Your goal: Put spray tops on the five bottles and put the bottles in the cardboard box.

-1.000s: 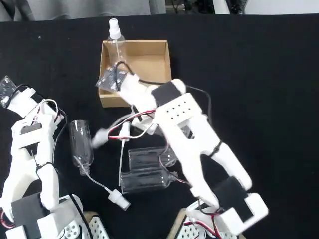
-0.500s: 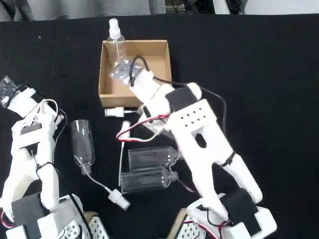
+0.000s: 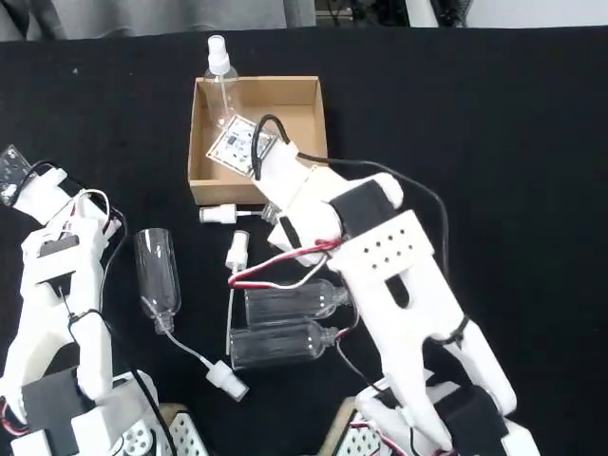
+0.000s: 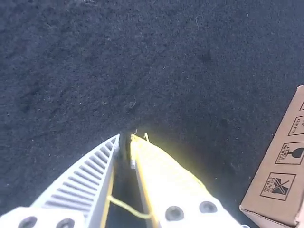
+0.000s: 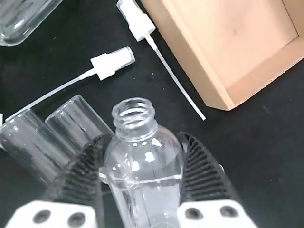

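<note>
Black cloth-covered table (image 3: 513, 142), grey curtain (image 3: 142, 14) behind it

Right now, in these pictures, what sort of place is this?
Probably a robotics lab bench: two white arms at a black-covered table, with clear bottles, loose spray tops and a cardboard box set out. The right pincer holds an uncapped bottle.

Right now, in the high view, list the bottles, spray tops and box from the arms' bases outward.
Nearest spray top → lower lying bottle → upper lying bottle → middle spray top → spray top at the box front → cardboard box → capped bottle. Lone bottle omitted: it overlaps several.
</note>
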